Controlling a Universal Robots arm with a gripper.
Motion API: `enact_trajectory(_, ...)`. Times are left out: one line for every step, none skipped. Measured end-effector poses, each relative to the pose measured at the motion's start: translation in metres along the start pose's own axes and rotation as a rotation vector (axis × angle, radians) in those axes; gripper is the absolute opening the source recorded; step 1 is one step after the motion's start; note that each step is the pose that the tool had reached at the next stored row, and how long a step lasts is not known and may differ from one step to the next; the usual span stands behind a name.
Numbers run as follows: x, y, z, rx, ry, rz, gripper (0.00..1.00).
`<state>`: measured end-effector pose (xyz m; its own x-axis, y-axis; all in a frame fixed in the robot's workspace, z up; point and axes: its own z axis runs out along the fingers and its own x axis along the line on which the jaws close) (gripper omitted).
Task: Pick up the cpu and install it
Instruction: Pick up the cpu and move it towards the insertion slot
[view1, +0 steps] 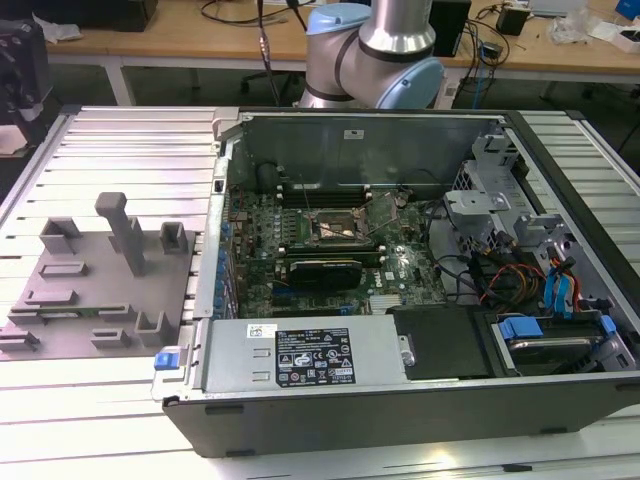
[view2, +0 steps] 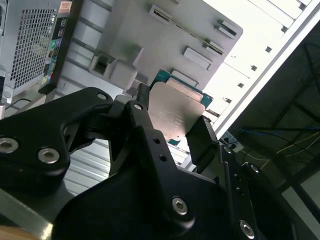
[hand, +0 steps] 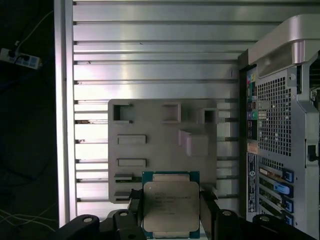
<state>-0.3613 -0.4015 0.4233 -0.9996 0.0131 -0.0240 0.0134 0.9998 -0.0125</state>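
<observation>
The cpu (hand: 171, 207) (view2: 177, 112), a flat square chip with a pale silver top and a green edge, sits between my gripper's (hand: 171, 200) (view2: 172, 124) two black fingers in both wrist views. The gripper is shut on it, one finger (hand: 134, 212) on each side. Below and beyond the chip lies the grey tray (hand: 160, 135) (view2: 165, 35) with its blocks and slots, well under the gripper. In the exterior view the dark metal-framed socket (view1: 335, 228) sits in the middle of the motherboard, with the arm's base (view1: 375, 50) behind the case.
The open computer case (view1: 400, 270) (hand: 280, 125) lies on the ribbed metal table (view1: 90, 400), with the tray (view1: 100, 290) at the exterior view's left. Cables and drive bays (view1: 540, 290) crowd the case's right side. A tall post (view1: 125, 230) rises from the tray.
</observation>
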Motion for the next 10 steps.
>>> enact_trajectory(-0.0020, 0.0001, 0.0000, 0.0000, 0.0000, 0.000, 0.55)
enact_trajectory(-0.0043, 0.0001, 0.0001, 0.0000, 0.0000, 0.000, 0.55)
enact_trajectory(-0.0067, 0.0001, 0.0002, 0.0000, 0.0000, 0.000, 0.55)
enact_trajectory(-0.0101, 0.0002, 0.0003, 0.0000, 0.0000, 0.000, 0.55)
enact_trajectory(-0.0125, 0.0002, 0.0003, 0.0000, 0.0000, 0.000, 0.55)
enact_trajectory(-0.0164, 0.0002, 0.0004, 0.0000, 0.0000, 0.000, 0.55)
enact_trajectory(-0.0211, 0.0003, 0.0005, 0.0000, -0.0001, 0.000, 0.55)
enact_trajectory(-0.0250, 0.0003, 0.0006, 0.0000, 0.0000, 0.000, 0.55)
enact_trajectory(-0.0298, 0.0004, 0.0007, 0.0000, 0.0000, 0.000, 0.55)
enact_trajectory(-0.0336, 0.0005, 0.0008, 0.0000, 0.0000, 0.000, 0.55)
